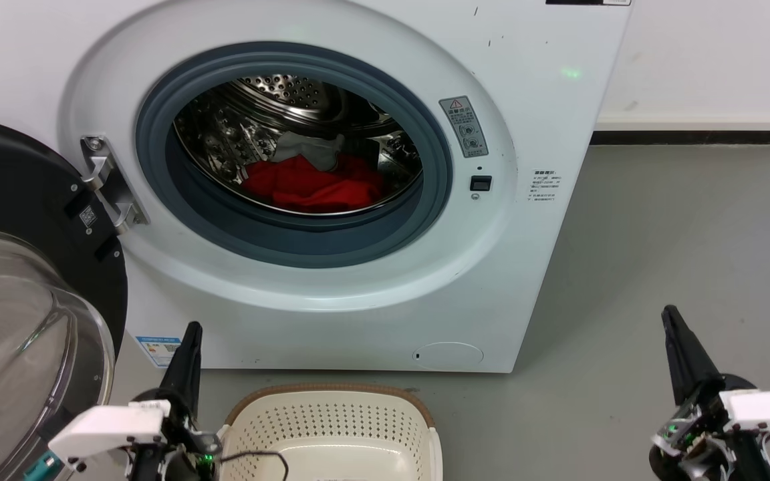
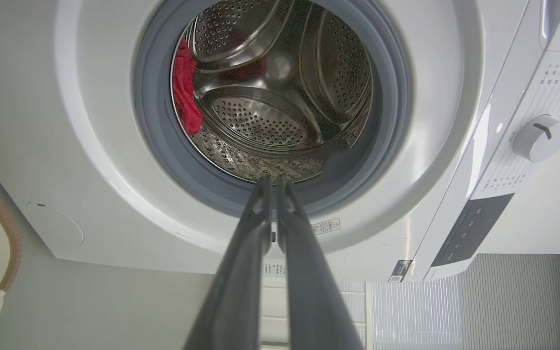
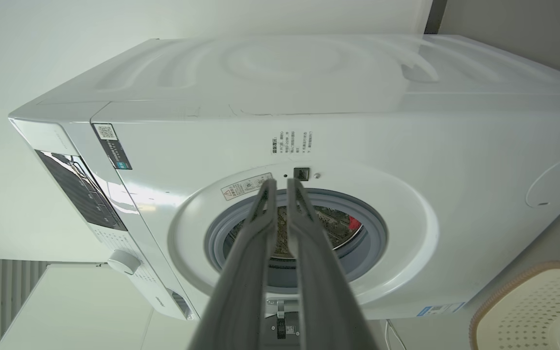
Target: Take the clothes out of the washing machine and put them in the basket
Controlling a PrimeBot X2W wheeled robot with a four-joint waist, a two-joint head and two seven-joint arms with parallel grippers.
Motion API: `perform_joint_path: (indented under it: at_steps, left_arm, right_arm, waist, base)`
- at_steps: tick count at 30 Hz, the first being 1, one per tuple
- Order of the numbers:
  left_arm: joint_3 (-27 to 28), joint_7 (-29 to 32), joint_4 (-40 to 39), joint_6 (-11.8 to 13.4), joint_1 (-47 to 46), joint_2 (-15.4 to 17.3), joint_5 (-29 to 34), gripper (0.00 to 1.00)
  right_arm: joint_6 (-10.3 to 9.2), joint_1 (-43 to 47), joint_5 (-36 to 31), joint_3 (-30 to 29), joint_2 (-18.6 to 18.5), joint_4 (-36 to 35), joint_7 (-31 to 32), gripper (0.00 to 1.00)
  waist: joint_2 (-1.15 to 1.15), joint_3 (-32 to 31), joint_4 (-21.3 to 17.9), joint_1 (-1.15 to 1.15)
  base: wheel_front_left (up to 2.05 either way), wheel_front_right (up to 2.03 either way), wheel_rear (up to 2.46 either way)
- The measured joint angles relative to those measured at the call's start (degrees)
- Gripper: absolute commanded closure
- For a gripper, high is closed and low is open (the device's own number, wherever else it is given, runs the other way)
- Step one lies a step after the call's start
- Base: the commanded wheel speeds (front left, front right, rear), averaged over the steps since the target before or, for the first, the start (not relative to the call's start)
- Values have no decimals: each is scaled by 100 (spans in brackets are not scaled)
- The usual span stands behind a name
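The white washing machine (image 1: 358, 314) stands in front of me with its porthole open. Red clothes (image 1: 311, 186) lie at the bottom of the steel drum, with a pale grey piece (image 1: 311, 150) on top of them. Some red fabric (image 2: 183, 92) appears in the left wrist view, and a red patch (image 3: 354, 223) in the right wrist view. The cream basket (image 1: 331, 389) sits on the floor below the porthole, with no clothes visible in it. My left gripper (image 1: 191, 331) is shut and empty, left of the basket. My right gripper (image 1: 670, 314) is shut and empty, far right over the floor.
The machine's black-framed glass door (image 1: 24, 200) hangs open at the left, close to my left arm. Grey floor (image 1: 659, 234) stretches to the right of the machine up to a white wall. A thin dark cable (image 1: 251, 457) lies over the basket's near left corner.
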Motion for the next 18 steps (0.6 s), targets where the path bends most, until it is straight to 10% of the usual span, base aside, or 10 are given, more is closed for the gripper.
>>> perform_joint_path:
  at_steps: [18]
  left_arm:
    - [-297, -449, -2, 2, 45, -12, 713, 0]
  right_arm:
    - [-2, 168, -650, 101, 8, -157, -453, 0]
  waist:
    - [0, 6, -6, 0]
  base:
    - [0, 0, 0]
